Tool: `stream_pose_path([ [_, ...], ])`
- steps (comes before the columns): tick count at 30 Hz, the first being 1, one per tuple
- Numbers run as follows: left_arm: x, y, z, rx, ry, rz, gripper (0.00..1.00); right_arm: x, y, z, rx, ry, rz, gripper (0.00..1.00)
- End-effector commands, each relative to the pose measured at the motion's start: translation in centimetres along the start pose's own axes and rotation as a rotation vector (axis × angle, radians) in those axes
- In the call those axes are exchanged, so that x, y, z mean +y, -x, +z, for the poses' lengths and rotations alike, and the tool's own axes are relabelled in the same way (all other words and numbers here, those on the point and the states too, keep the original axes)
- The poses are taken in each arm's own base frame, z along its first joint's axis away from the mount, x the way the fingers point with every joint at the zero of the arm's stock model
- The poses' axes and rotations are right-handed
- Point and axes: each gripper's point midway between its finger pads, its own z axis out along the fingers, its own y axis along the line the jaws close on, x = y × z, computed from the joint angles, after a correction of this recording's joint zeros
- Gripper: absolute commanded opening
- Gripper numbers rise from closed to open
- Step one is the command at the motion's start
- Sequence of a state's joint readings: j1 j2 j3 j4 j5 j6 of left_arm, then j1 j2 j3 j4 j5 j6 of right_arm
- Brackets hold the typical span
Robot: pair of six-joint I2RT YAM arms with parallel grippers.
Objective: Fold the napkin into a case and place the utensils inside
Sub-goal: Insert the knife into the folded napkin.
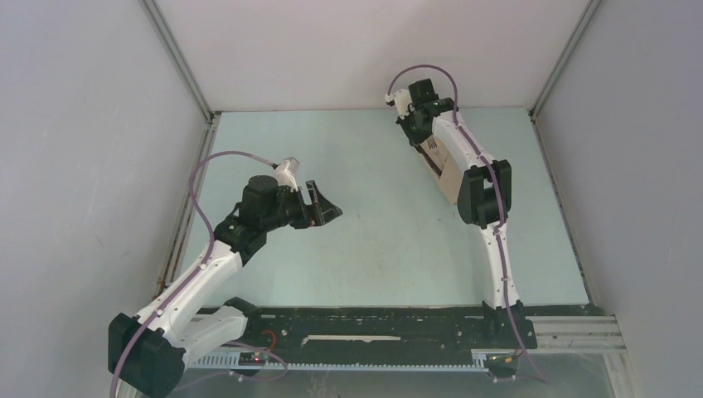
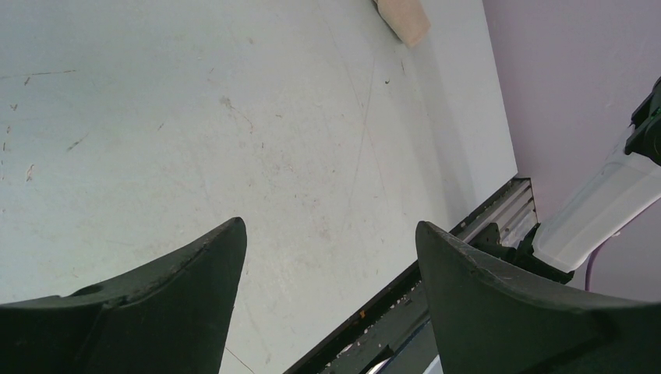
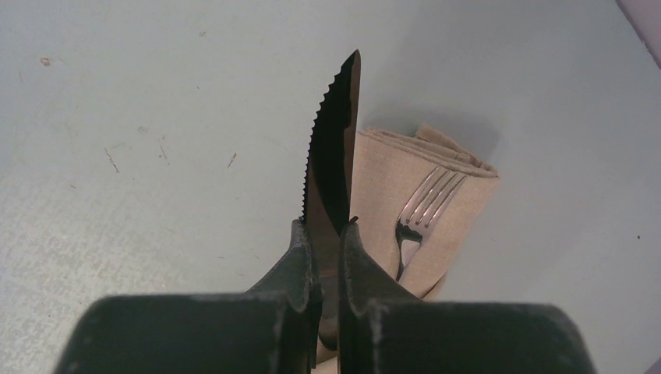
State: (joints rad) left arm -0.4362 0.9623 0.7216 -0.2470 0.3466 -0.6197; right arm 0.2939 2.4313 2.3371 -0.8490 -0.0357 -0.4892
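Right gripper (image 3: 326, 230): clamped on the black knife (image 3: 335, 148), whose serrated blade points straight out past the fingertips.
Case (image 3: 386, 195): folded beige cloth just right of those fingertips, below the blade.
Fork (image 3: 427, 199): tines lie on the case.
Left gripper (image 2: 329, 230): jaws wide, holding nothing, with the case well ahead.

case (image 3: 378, 187): beige cloth, folded into a narrow flat packet, layered edges showing.
fork (image 3: 427, 201): silver, lying along the case, tines exposed.
knife (image 3: 334, 160): black, serrated, pinched in right hand (image 3: 323, 227), just beside the case.
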Motion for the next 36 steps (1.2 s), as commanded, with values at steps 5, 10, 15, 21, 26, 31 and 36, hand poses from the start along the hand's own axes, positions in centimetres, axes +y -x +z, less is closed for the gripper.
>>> stream_pose_path([
  [5,-0.6,0.1,-0.2,-0.01,-0.028,0.017,0.87,-0.7,-0.6,-2.1,0.026,-0.033,0.036,0.0],
  [10,-0.7,0.0,-0.3,-0.01,-0.035,0.012,0.87,-0.9,-1.7,-2.5,0.059,-0.056,0.054,0.0],
  [15,-0.9,-0.1,-0.4,-0.009,-0.045,0.009,0.87,-0.8,-3.0,-2.6,0.101,-0.068,0.062,0.0],
  [21,-0.9,-0.1,-0.4,-0.009,-0.049,0.004,0.87,-0.8,-4.1,-2.9,0.125,-0.069,0.096,0.0],
  [26,-0.9,-0.3,-0.3,-0.006,-0.054,-0.002,0.87,-0.9,-4.1,-3.4,0.155,-0.109,0.06,0.0],
  [31,-0.9,-0.3,-0.3,-0.008,-0.056,-0.004,0.87,-1.1,-4.1,-4.0,0.185,-0.144,0.025,0.0],
  [36,-0.9,-0.5,-0.3,-0.004,-0.06,-0.004,0.87,-0.9,-4.8,-4.4,0.217,-0.132,0.033,0.0],
])
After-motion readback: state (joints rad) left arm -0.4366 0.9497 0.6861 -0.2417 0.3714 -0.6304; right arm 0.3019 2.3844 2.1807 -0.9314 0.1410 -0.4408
